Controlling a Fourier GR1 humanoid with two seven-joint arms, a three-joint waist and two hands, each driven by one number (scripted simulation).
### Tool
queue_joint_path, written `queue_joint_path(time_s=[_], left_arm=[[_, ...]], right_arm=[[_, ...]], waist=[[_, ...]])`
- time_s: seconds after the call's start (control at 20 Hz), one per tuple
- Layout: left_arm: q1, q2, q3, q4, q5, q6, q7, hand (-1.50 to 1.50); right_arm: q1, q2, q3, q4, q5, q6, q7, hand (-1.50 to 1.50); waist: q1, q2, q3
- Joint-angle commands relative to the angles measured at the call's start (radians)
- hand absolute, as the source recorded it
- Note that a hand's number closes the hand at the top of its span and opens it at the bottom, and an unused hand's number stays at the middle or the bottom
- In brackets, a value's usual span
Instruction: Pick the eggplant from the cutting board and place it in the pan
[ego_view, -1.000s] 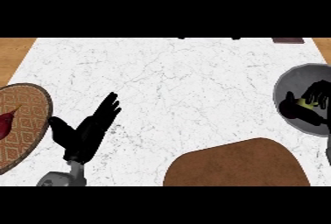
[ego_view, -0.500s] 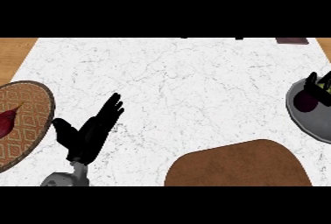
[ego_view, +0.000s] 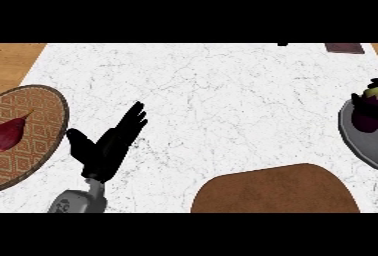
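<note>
The dark purple eggplant (ego_view: 365, 118) with its green cap lies in the grey pan (ego_view: 353, 136), which is cut off by the view's right edge. Only a black sliver of my right hand (ego_view: 359, 100) shows, right above the eggplant and touching it; the rest is outside the view. The brown cutting board (ego_view: 275, 190) at the lower middle has nothing on it. At the lower left, my left hand (ego_view: 109, 146) rests open on the counter, fingers pointing up and to the right, holding nothing.
A round patterned plate (ego_view: 38, 116) with a dark red piece (ego_view: 10, 134) on it lies at the left edge. White marble counter spreads between the plate and the pan. A small dark object (ego_view: 344, 48) lies at the far right corner.
Everything has slid a little to the right in the view. The pan, the eggplant and my right hand are now mostly cut off by the right edge. My left hand keeps its pose.
</note>
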Motion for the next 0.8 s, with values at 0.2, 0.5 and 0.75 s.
queue_joint_path(time_s=[0.2, 0.5, 0.75], left_arm=[[-0.035, 0.007, 0.022, 0.013, -0.008, 0.005, 0.005, 0.0], [-0.005, 0.017, 0.046, 0.016, 0.013, -0.008, -0.006, 0.0], [-0.001, 0.029, 0.052, -0.007, 0.019, -0.019, 0.001, 0.0]], right_arm=[[-0.042, 0.016, -0.077, 0.098, -0.078, 0.165, -0.102, -1.5], [-0.04, 0.047, -0.247, 0.094, -0.259, 0.278, -0.228, -1.5], [-0.012, -0.086, -0.282, 0.153, -0.3, 0.558, -0.199, -1.5]], waist=[[-0.007, 0.007, 0.012], [-0.019, 0.002, 0.011], [-0.025, -0.001, 0.011]])
